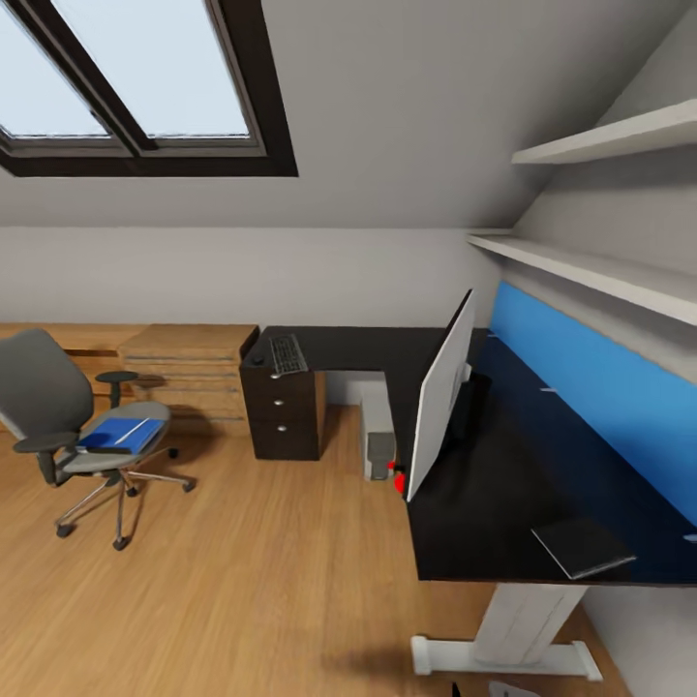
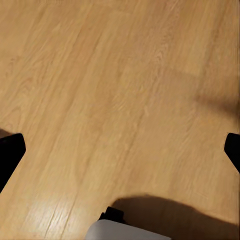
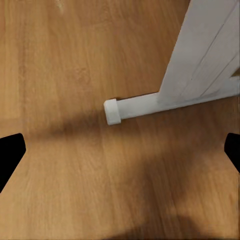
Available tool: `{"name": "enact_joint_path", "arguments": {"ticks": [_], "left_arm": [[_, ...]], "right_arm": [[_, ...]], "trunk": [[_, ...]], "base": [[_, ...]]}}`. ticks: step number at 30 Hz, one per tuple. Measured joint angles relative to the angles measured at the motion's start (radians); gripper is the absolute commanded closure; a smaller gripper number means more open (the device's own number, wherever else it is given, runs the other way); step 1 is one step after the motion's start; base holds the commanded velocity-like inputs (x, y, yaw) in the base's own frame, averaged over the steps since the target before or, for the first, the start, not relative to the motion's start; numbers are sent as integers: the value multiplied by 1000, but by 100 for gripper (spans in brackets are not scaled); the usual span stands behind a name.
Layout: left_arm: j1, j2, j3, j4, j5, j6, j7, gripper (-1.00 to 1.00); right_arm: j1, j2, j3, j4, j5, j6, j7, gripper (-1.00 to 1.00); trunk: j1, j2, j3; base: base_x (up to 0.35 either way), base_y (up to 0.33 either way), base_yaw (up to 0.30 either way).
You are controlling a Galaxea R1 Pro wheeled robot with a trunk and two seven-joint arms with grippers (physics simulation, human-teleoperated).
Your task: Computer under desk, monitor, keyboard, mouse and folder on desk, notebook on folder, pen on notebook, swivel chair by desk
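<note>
We take the desk [image 1: 523,503] as our landmark. On its black tabletop the monitor [image 1: 440,397] stands upright near the inner corner, seen almost edge-on, with its pale back turned towards the blue back panel. The keyboard [image 1: 287,354] lies on the far wing of the tabletop, above the black drawers and well apart from the monitor. A small dark object beside it, on the side away from the monitor, may be the mouse [image 1: 257,359]; it is too small to confirm. The notebook [image 1: 583,546] lies flat at the near edge of the tabletop. The computer [image 1: 378,447] stands on the floor under the tabletop.

The swivel chair [image 1: 82,426] stands well away from the desk, out on the wood floor [image 1: 242,581], and the blue folder [image 1: 118,435] rests on its seat. We cannot make out the pen.

Status, as we judge it: computer and monitor conditions are met. Remaining: bring the keyboard and mouse next to the monitor, move the folder to the tabletop, stack notebook and pen, and roll the chair in.

In the wrist views, the left gripper [image 2: 120,152] and the right gripper [image 3: 120,155] each show fingers spread wide, holding nothing, above the floor; the right is near a white desk foot [image 3: 150,106].
</note>
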State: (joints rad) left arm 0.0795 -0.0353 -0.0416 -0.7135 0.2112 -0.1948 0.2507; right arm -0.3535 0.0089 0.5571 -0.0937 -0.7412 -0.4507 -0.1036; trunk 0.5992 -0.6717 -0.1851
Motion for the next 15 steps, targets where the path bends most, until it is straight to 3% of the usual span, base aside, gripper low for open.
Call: {"name": "enact_joint_path", "arguments": {"ticks": [9, 15], "left_arm": [[0, 0, 0, 0, 0, 1, 0, -100], [0, 1, -1, 1, 0, 2, 0, -100]], "right_arm": [[0, 2, 2, 0, 2, -1, 0, -100], [0, 4, 4, 0, 4, -2, 0, -100]], "trunk": [[0, 0, 0], [0, 0, -2]], "base": [[0, -224, -285], [0, -296, -145]]}}
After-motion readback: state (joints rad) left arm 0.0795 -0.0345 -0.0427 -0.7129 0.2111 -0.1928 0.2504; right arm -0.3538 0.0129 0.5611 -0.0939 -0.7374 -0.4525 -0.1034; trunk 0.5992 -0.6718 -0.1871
